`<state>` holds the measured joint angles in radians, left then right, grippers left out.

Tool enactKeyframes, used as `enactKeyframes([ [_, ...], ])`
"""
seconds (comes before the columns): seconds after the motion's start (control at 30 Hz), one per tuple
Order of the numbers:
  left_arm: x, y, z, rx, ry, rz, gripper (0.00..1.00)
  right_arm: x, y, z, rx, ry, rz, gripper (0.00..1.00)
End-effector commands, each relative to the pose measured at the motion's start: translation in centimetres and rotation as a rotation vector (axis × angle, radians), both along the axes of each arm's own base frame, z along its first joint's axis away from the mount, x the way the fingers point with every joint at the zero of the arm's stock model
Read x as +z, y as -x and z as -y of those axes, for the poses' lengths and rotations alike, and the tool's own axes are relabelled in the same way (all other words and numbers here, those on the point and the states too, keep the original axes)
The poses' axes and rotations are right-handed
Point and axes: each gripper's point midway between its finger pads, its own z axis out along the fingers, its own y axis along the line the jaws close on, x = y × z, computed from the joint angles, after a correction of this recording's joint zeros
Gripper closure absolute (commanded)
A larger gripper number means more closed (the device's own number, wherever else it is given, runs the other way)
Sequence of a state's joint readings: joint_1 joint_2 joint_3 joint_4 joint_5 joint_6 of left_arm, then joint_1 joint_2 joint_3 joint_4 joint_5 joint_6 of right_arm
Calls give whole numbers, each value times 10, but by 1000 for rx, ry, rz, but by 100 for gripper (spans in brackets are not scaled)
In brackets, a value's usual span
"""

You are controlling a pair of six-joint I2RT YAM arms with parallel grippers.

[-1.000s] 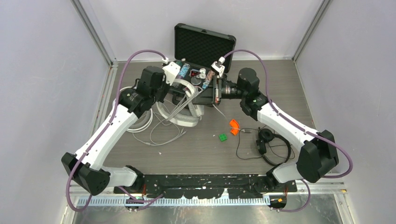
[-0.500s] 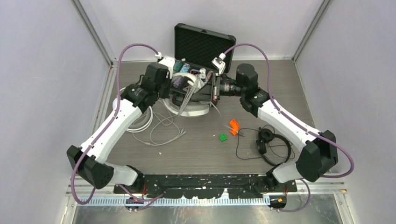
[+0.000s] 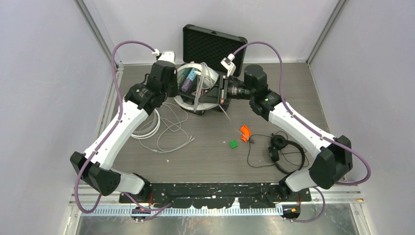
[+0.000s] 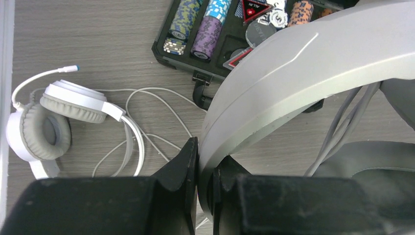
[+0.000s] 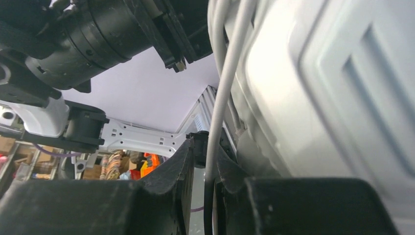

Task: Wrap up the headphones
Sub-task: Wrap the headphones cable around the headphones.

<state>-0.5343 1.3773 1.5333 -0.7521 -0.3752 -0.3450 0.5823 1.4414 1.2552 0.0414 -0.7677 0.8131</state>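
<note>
Grey wood-look counter [image 3: 205, 156], pale walls all round. Left gripper [image 4: 203, 159] is clamped tight on the headband of a big white-grey over-ear headset [image 4: 303, 63], held up over an open black chip case [image 3: 213, 45]. Right gripper [image 5: 204, 164] pinches its white cable [image 5: 226, 83]. Second white headset [image 4: 49, 122] lies on the counter's left side, and the small black headset [image 3: 280, 149] is on the right.

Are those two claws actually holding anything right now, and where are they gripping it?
Yes. The left gripper clamps a white headset by its headband. The right gripper pinches its cable.
</note>
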Motion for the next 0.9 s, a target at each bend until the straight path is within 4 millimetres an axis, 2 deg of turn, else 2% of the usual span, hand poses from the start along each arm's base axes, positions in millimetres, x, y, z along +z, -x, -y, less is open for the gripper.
enactKeyframes([
  [0.0,44,-17,3,120,180,137,100,28,-3,-4,-29,-16,155,77],
  [0.1,41,-21,-2,161,174,140,100,37,-3,-6,-29,-28,196,77],
  [0.27,43,-28,-3,195,175,154,100,50,10,-20,18,-22,223,79],
  [0.43,48,-32,0,226,226,157,100,36,19,-34,44,65,227,79],
  [0.67,65,-26,4,245,345,162,100,19,8,-30,-30,136,273,82],
  [0.87,82,-20,2,262,430,176,100,11,9,-35,-37,132,328,83],
])
